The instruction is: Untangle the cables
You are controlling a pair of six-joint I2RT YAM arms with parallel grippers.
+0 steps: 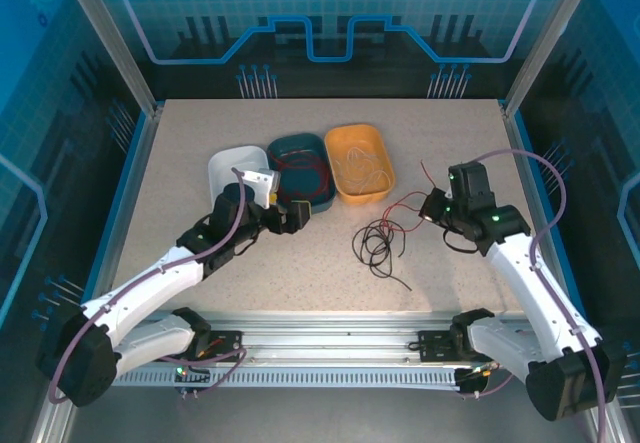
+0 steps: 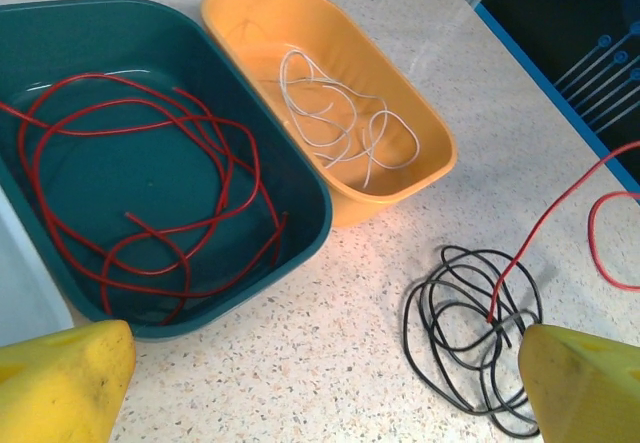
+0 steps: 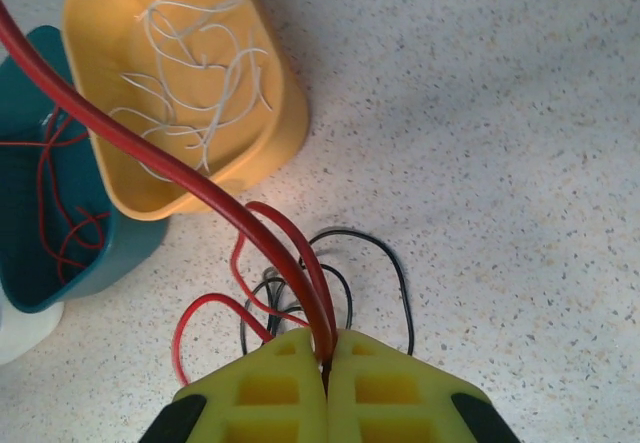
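**Overhead view.** We recorded a speckled beige table (image 1: pixel 200 143) bearing three plastic trays in a row: a white tray (image 1: pixel 225 168), a deep teal tray (image 1: pixel 295 140) and an oval orange tray (image 1: pixel 360 195).
- A thin coiled red cable (image 1: pixel 310 173) lay inside the teal tray.
- A thin whitish cable (image 1: pixel 362 166) lay inside the orange tray.
- A thin black cable (image 1: pixel 377 243) sat in loops on the table in front of the orange tray.
- A thin loose red cable (image 1: pixel 405 203) ran from those loops to the right gripper (image 1: pixel 432 206).
- The left gripper (image 1: pixel 295 213) stood just in front of the teal tray.

**Left wrist view.** We noted the left gripper (image 2: pixel 325 363) with its yellow fingers spread wide, holding nothing.
- The teal tray (image 2: pixel 300 193) held the coiled red cable (image 2: pixel 130 79).
- The orange tray (image 2: pixel 380 203) held the whitish cable (image 2: pixel 345 98).
- The loose red cable (image 2: pixel 540 231) rose to the right out of the black cable (image 2: pixel 460 253), which lay on the table.

**Right wrist view.** We found the right gripper (image 3: pixel 327 348) pinched shut on the loose red cable (image 3: pixel 150 158).
- That cable ran up and left past the orange tray (image 3: pixel 280 133).
- The black cable (image 3: pixel 395 263) lay on the table just beyond the fingertips, interlaced with red loops.
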